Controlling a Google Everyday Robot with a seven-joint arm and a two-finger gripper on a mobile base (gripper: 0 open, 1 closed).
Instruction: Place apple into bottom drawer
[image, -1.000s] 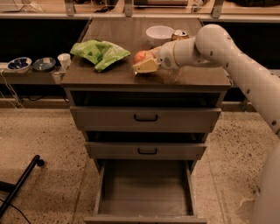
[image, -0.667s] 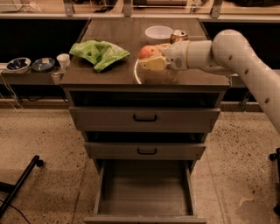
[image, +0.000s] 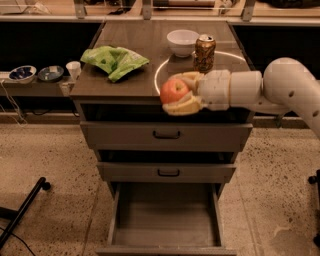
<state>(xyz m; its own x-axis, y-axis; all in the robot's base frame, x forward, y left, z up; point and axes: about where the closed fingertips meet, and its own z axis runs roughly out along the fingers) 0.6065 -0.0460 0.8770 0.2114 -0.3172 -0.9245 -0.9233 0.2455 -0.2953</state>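
Observation:
The red-orange apple (image: 173, 90) is held between the yellowish fingers (image: 181, 107) of my gripper (image: 178, 93), which reaches in from the right on a white arm. The apple hangs at the front edge of the cabinet top, above the top drawer's front. The bottom drawer (image: 165, 218) is pulled out at the foot of the cabinet; its flat floor is bare. The apple is well above it.
On the cabinet top (image: 130, 55) lie a green chip bag (image: 114, 61), a white bowl (image: 182, 41) and a soda can (image: 204, 53). Two shallower drawers (image: 166, 135) with dark handles are closed. A side shelf at left holds small bowls (image: 22, 74) and a cup (image: 73, 70).
My gripper has lifted the apple off the cabinet top and carried it forward to the front edge; the arm has swung forward on the right.

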